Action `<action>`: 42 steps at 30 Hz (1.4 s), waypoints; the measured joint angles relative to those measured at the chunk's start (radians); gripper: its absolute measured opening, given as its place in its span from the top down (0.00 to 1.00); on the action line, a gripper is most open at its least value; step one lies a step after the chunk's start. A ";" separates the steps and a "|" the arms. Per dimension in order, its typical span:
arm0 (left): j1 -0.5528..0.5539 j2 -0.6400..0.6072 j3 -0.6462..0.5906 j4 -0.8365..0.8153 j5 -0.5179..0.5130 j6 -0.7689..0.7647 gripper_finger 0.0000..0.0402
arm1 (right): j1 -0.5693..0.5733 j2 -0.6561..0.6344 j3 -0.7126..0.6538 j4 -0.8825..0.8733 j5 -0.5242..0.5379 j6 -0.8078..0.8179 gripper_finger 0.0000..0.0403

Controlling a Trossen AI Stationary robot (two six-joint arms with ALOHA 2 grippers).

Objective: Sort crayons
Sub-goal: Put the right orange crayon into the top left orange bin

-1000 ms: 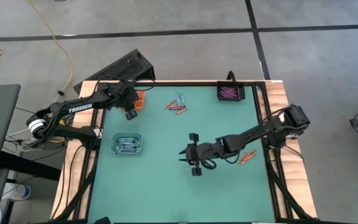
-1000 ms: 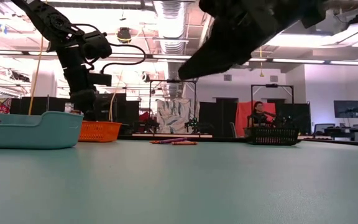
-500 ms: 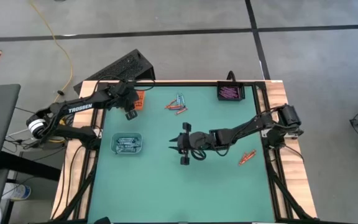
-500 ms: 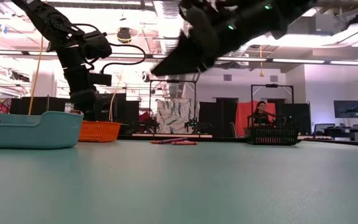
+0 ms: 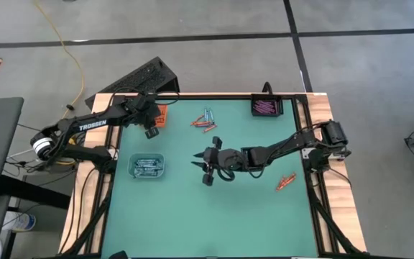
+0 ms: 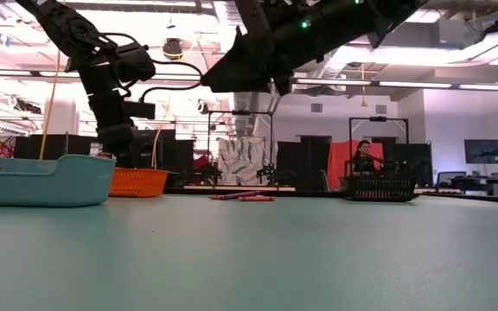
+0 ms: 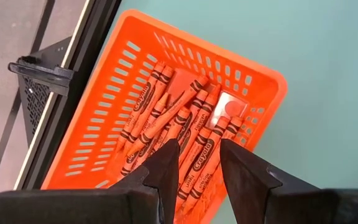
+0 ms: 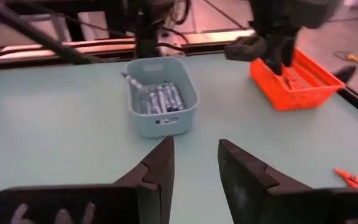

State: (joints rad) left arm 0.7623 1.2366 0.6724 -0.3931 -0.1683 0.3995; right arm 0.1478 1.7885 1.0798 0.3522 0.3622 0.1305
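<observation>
A small heap of orange-red and blue-grey crayons (image 5: 205, 121) lies on the green table toward its far side; it also shows in the low view (image 6: 242, 197). A few orange-red crayons (image 5: 286, 181) lie near the right edge. My left gripper (image 5: 150, 131) hovers open and empty just above the orange tray (image 7: 135, 106), which holds several orange crayons (image 7: 185, 134). My right gripper (image 5: 198, 164) is open and empty above the table's middle, pointing toward the blue-grey tray (image 8: 160, 102), which holds blue-grey crayons.
A black tray with purple crayons (image 5: 267, 106) stands at the far right corner. The blue-grey tray (image 5: 146, 166) stands at the left, the orange tray (image 5: 161, 115) at the far left. A person sits in the room beyond the table (image 6: 359, 160).
My right gripper has gone toward the table's left edge and a little toward its far edge, staying above the table and open. The left arm has kept still.
</observation>
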 joint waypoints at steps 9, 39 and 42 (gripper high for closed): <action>0.000 0.000 0.000 0.001 0.000 0.000 0.73 | 0.000 0.000 0.000 0.001 0.070 0.125 0.67; 0.000 0.000 0.000 0.000 0.000 0.000 0.73 | -0.101 -0.066 0.169 -0.936 -0.100 0.091 0.67; 0.000 0.000 0.000 0.000 0.000 0.000 0.73 | -0.083 -0.086 0.216 -1.173 -0.129 0.082 0.67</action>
State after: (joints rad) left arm 0.7624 1.2366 0.6724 -0.3927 -0.1684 0.3994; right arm 0.0645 1.7022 1.2954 -0.8213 0.2329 0.2127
